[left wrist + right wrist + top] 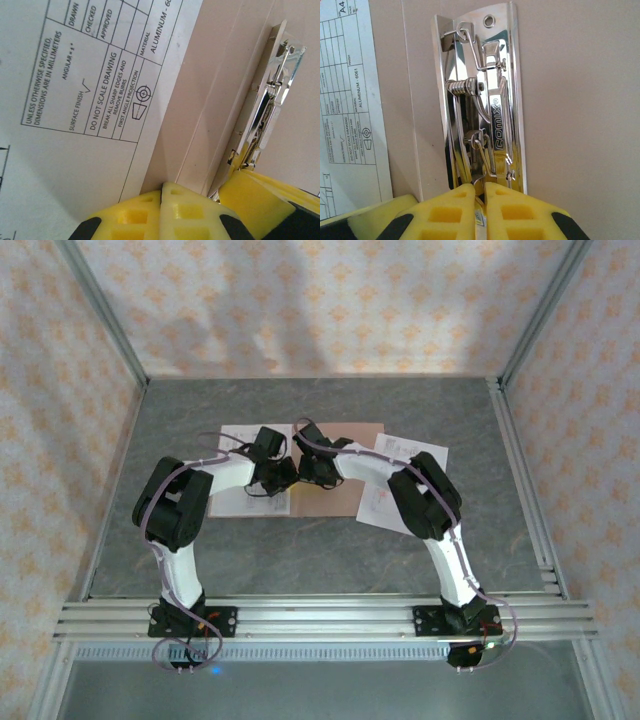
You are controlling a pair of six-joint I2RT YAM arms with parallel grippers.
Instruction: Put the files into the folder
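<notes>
The pinkish-brown folder [345, 475] lies open and flat at the middle of the table. One of the files [75, 75], a white printed sheet, lies on the folder's left half. A chrome spring clip [487, 100] is fixed to the folder's inner face [580, 100]. My right gripper [480, 186] is slightly open around the near end of the clip's lever, and a metal strip shows between its yellow fingers. My left gripper [165, 187] is shut with nothing between its tips, which sit at the folder's crease [215, 90] beside the sheet's edge. The two grippers are close together.
More white printed sheets [410, 455] lie on the table to the right of the folder, partly under my right arm. Metal frame rails [520, 470] and patterned walls surround the grey table.
</notes>
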